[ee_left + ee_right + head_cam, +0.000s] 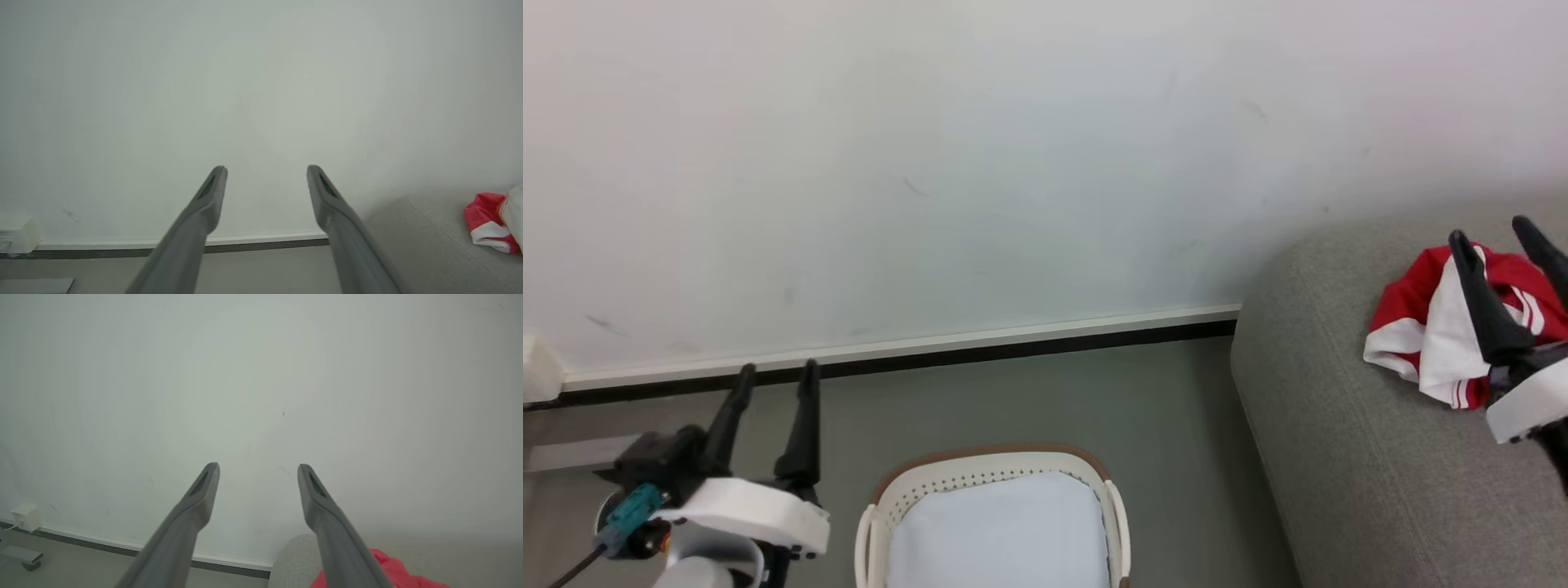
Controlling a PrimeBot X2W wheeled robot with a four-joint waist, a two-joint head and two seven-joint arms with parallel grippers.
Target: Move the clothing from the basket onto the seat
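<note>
While the head view takes in everything at once, the clothing (1429,327) lies bunched, red and white, on the seat (1339,457) near its rounded end. The basket (992,465) stands on the floor (1176,425) beside that end, its pale bottom showing. The right gripper (1489,229) hangs over the heap; the left gripper (778,367) sits left of the basket. The wrist views settle the claws (both pairs of fingers spread, nothing between them, seen against the wall (1013,163)). A red edge peeks beneath the right fingers; the left wrist view catches the heap at far right.
</note>
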